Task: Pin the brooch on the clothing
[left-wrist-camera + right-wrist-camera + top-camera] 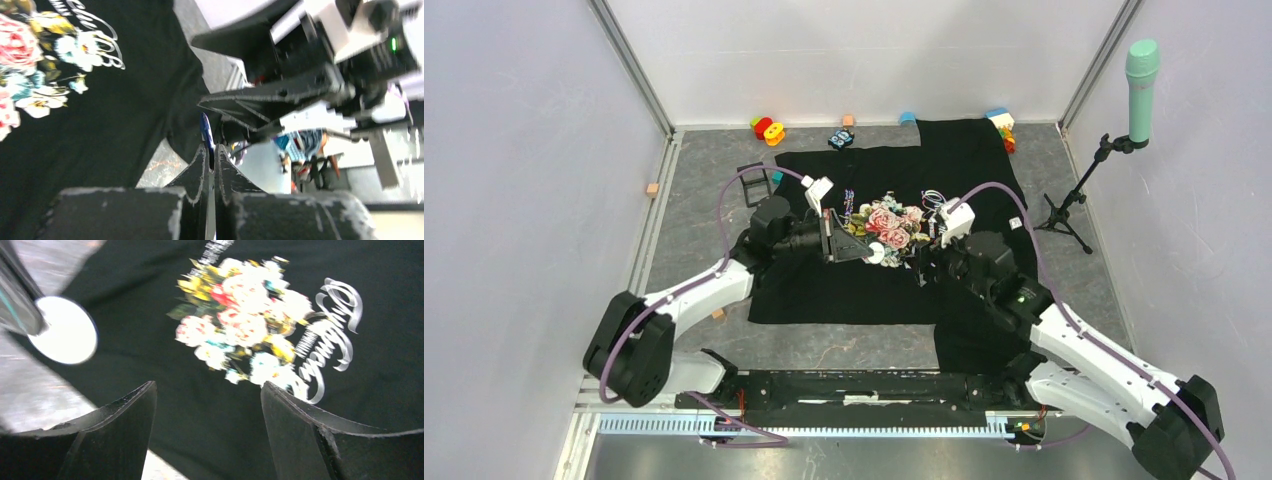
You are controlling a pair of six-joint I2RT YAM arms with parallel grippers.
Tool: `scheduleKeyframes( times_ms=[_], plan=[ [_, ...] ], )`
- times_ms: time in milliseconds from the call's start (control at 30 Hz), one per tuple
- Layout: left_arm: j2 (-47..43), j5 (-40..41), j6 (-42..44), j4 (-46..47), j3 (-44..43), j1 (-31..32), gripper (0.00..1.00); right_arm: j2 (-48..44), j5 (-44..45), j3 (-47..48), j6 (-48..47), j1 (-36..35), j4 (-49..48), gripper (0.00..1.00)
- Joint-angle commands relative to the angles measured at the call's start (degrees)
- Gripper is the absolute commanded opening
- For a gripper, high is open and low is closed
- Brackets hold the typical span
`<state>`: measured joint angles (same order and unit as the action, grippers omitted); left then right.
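Observation:
The black T-shirt (824,285) lies flat on the table, rose print (890,226) at its middle. My left gripper (862,250) is shut on the brooch (876,256), a small round disc held above the shirt just below the print. In the left wrist view the gripper (210,150) pinches the disc edge-on, and its blue rim (205,131) sticks out past the tips. My right gripper (921,262) hovers right of the brooch, open and empty. The right wrist view shows the wide gap between its fingertips (207,385), the shirt's print (240,325) and the brooch's pale face (64,337).
A microphone on a stand (1140,75) rises at the right. A black square frame (754,185) sits at the shirt's left edge. Small toys (767,129) and blocks line the back wall. An orange cube (653,189) lies at the far left.

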<state>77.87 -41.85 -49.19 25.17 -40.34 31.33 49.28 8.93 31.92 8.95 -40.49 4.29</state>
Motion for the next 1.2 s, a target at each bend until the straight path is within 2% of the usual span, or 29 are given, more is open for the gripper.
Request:
scheduleKeyframes(
  times_ms=[0, 67, 300, 400, 533, 767, 1167],
  plan=[
    [-6.8, -12.1, 10.4, -1.8, 2.4, 0.2, 0.02, 0.4, -26.5, 7.4, 7.2, 2.9, -2.0, 0.81],
    [-8.8, -13.0, 11.8, -3.9, 3.0, 0.5, 0.02, 0.2, -31.9, 8.2, 9.7, 3.1, -3.9, 0.81],
    [-10.7, -19.0, 9.5, -2.2, 2.6, 2.5, 0.02, 2.4, -44.2, 9.4, 16.9, 3.2, -8.7, 0.78],
    [-10.6, -20.9, 8.9, -2.1, 2.3, 3.3, 0.02, 4.0, -49.0, 9.4, 20.5, 3.2, -11.2, 0.71],
    [-12.2, -22.1, 8.9, -2.1, 2.4, 4.1, 0.02, 4.7, -53.5, 7.8, 25.9, 3.2, -17.1, 0.56],
    [-12.8, -22.8, 8.3, -0.5, 2.9, 4.5, 0.02, 4.6, -55.1, 4.4, 29.8, 3.2, -21.5, 0.44],
    [-12.2, -22.8, 6.9, 2.4, 3.8, 4.9, 0.02, 4.3, -54.8, 2.3, 29.6, 3.2, -21.2, 0.28]
  ],
)
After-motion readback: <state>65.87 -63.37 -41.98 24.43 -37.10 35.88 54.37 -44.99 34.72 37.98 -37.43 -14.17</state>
